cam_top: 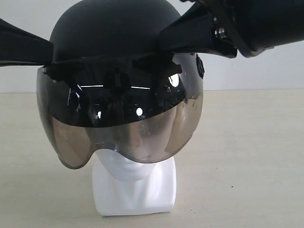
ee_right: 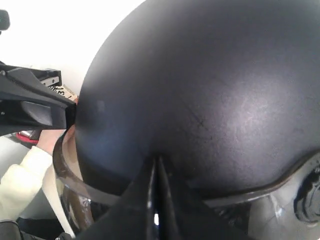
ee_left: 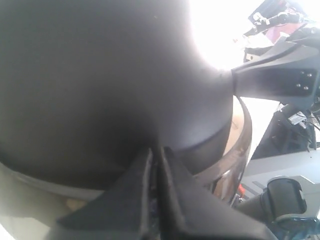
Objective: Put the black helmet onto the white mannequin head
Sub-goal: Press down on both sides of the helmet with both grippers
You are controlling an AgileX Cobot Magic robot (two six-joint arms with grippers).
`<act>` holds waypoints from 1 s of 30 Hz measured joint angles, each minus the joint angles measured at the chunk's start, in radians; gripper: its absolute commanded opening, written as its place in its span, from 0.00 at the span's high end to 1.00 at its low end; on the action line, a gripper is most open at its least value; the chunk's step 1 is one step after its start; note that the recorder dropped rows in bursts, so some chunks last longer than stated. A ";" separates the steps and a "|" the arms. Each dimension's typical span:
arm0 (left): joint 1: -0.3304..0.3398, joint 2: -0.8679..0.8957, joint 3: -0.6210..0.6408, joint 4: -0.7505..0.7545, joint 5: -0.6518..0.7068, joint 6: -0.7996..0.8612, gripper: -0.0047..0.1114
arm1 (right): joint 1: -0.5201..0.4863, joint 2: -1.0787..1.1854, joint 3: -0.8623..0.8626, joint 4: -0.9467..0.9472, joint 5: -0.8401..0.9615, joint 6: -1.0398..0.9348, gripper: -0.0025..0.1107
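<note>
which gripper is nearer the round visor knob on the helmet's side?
Right. The right gripper rests on the black helmet just above the knob; the left gripper presses the opposite side.

black helmet (cam_top: pixel 114 28) over white mannequin head (cam_top: pixel 135 187) | left end effector (cam_top: pixel 46 52), right end effector (cam_top: pixel 165 40) at helmet sides

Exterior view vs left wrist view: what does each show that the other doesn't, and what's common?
Only exterior: the white mannequin head, chin and neck below the visor, standing on the table. Only left wrist: the left gripper close up, fingers together against the shell. Both: the black helmet, with the right gripper touching its other side.
</note>
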 measured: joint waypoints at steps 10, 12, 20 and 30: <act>0.000 -0.002 0.027 0.002 0.024 -0.002 0.92 | 0.000 -0.002 0.012 -0.011 0.016 0.004 0.98; 0.000 -0.002 0.039 0.007 0.033 -0.002 0.92 | 0.000 -0.004 0.018 -0.035 0.052 0.006 0.98; 0.000 -0.002 0.056 0.011 0.035 -0.002 0.92 | 0.000 -0.008 0.019 -0.051 0.052 0.021 0.98; 0.000 -0.002 0.058 0.027 0.035 -0.002 0.92 | 0.002 -0.025 0.087 -0.010 -0.013 0.025 0.98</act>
